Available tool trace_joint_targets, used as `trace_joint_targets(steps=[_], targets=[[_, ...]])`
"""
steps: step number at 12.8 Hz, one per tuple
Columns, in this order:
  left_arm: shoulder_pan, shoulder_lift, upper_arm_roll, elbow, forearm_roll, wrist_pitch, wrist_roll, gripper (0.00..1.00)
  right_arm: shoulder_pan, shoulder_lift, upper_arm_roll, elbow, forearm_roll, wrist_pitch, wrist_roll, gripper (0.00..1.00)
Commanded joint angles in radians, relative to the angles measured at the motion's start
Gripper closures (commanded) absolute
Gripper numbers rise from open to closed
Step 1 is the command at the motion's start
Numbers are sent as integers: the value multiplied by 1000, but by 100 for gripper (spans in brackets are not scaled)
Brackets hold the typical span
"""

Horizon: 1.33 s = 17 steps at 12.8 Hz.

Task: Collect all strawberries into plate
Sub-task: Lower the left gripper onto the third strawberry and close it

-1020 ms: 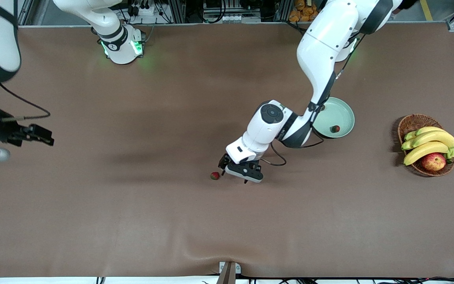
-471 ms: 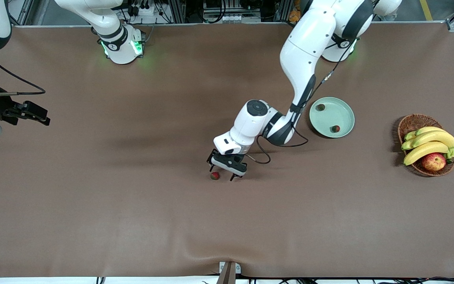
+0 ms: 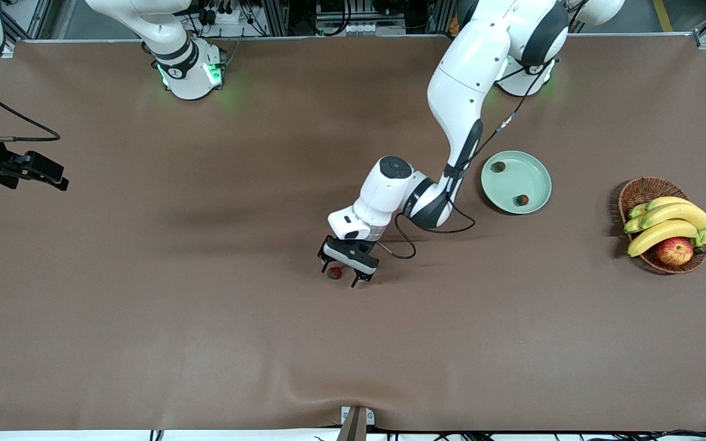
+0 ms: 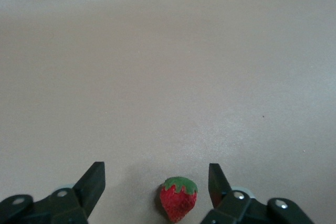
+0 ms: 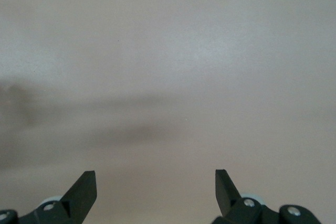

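Left wrist view: strawberry (image 4: 179,199) between spread left gripper (image 4: 156,179) fingers (image 4: 93,180), green cap facing away from the gripper (right gripper (image 5: 156,183) released).

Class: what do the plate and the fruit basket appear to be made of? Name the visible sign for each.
Plate: smooth, plain mint-green with a faint sheen and raised rim, probably plastic or glazed ceramic; cannot tell which.
Fruit basket: brown woven strands showing along the rim, looks like wicker with a matte finish.

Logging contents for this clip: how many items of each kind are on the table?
Strawberries: 3, one on the table, two in the plate
Plate: 1
Basket: 1
Bananas: 3
Apple: 1
Total: 9
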Motion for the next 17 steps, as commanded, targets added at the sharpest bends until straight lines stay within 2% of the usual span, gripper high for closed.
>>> trace_joint_targets(steps=[1, 3, 6, 9, 14, 15, 17], targets=[[-11, 34, 13, 38, -4, 19, 6, 16, -31, -17, 19, -22, -7, 8, 15, 0], [-19, 43, 13, 41, -4, 19, 8, 21, -30, -16, 20, -22, -5, 16, 17, 0], [-26, 52, 11, 41, -4, 18, 8, 21, -28, -16, 20, -22, -7, 16, 15, 0], [-33, 57, 11, 41, -4, 18, 8, 27, -24, -14, 20, -22, -7, 23, 15, 0], [-37, 61, 11, 42, -4, 18, 11, 48, -13, -11, 23, -22, -7, 28, 15, 0], [-39, 61, 11, 47, -4, 18, 11, 56, -13, -11, 23, -22, -7, 26, 15, 0], [-45, 61, 11, 47, -3, 18, 11, 78, -13, -11, 23, -22, -7, 26, 14, 0]])
